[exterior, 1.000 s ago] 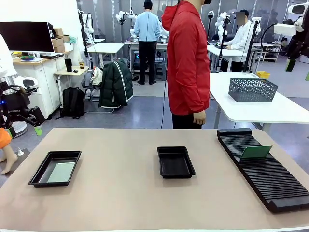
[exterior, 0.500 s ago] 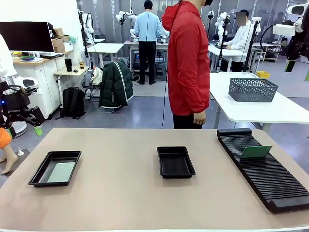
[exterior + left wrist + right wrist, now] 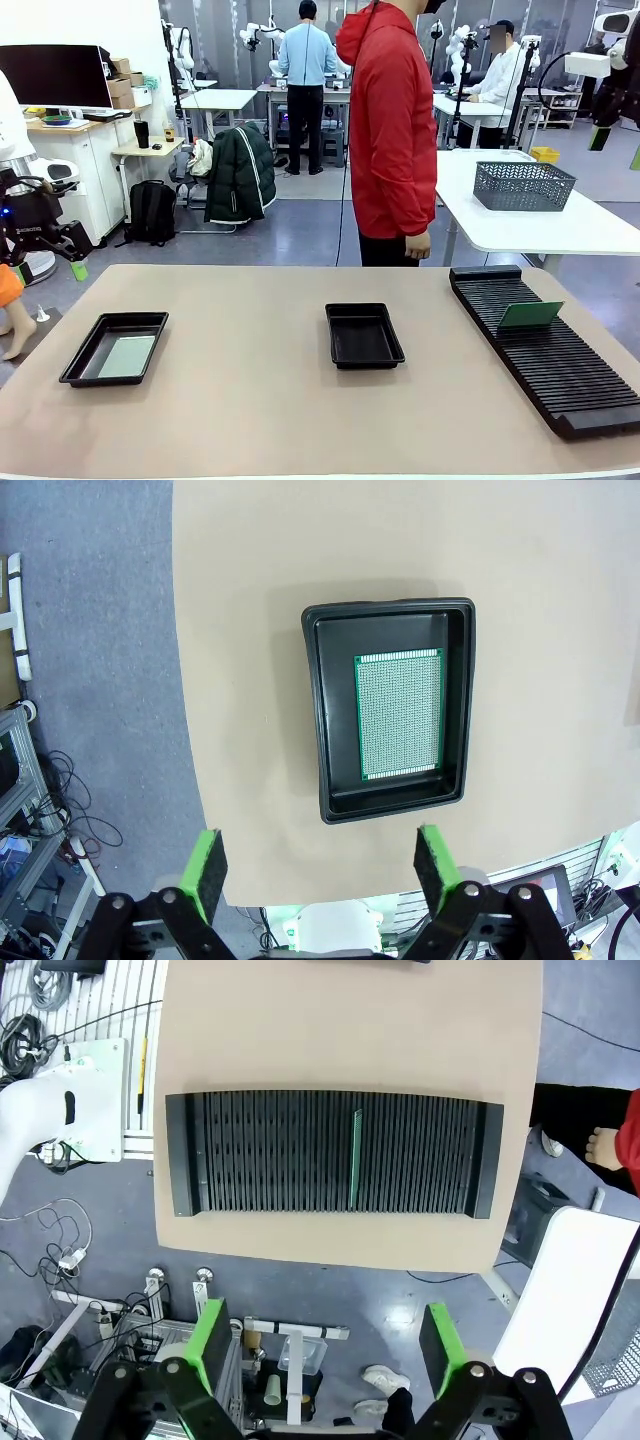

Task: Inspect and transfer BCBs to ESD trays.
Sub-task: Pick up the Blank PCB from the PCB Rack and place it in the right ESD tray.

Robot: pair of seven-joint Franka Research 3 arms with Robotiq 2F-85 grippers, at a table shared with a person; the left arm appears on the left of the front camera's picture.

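Two black ESD trays sit on the tan table. The left tray [image 3: 80, 360] [image 3: 312, 720] holds one green BCB [image 3: 128, 356] [image 3: 400, 715] lying flat. The middle tray [image 3: 364, 335] has a bare floor. Another BCB [image 3: 530, 315] [image 3: 355, 1157] stands on edge in a slot of the black ribbed rack [image 3: 560, 370] [image 3: 260, 1152]. My left gripper [image 3: 48, 268] [image 3: 320, 865] hangs open off to the left of the left tray, holding nothing. High up and off to the right of the rack, my right gripper [image 3: 618, 147] [image 3: 325, 1348] is open too, with nothing between its fingers.
A person in a red jacket [image 3: 390, 130] stands at the far side of the table, arms down. Behind the rack, a grey wire-mesh basket [image 3: 522, 185] rests on a white table. The table's left edge [image 3: 185, 680] runs close beside the left tray.
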